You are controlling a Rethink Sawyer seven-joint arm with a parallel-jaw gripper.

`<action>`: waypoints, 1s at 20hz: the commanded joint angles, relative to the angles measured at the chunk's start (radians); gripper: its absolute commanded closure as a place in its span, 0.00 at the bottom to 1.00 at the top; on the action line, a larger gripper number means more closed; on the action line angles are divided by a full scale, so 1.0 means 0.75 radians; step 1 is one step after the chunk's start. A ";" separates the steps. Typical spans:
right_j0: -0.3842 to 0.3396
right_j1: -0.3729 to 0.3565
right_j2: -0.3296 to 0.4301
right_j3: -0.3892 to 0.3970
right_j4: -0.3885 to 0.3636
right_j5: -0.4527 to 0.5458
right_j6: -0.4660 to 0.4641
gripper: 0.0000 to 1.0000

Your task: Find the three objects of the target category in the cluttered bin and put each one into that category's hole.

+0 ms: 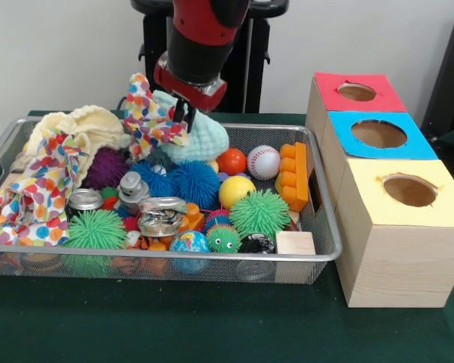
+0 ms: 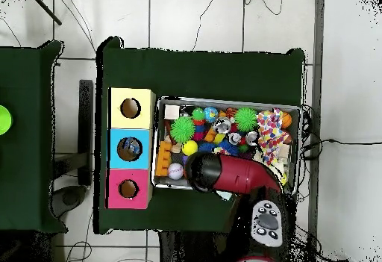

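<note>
Cloths looked to be the target group, judging by where the arm (image 1: 200, 38) worked. The mesh bin (image 1: 303, 259) held them along its far and left sides, amid balls, cans and blocks. The row of wooden boxes (image 1: 397, 257) stood just right of the bin, touching or nearly so, with a yellow hole (image 1: 410, 190) nearest, a blue hole (image 1: 379, 134) behind it and a red hole (image 1: 356, 91) farthest. A cream knit (image 1: 76, 125) lay at the far left, with a dotted rag (image 1: 38, 193) draped in front of it. A mint knit (image 1: 204, 140) sat at the far middle. The polka-dot cloth (image 1: 147, 113) stood up above the heap just left of the gripper (image 1: 185, 117), whose fingers seemed pinched nearly together on its edge. Such fabric would be light and limp. It would not slip, but it would trail and could snag the bin's rim or drag neighbours, so a pinch on a raised fold suited it. Open room lay above the bin and over the box tops. The right rim and box edge had to be cleared high.
</note>
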 commanded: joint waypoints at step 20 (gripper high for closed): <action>-0.094 -0.205 0.426 0.249 0.422 -0.194 0.190 1.00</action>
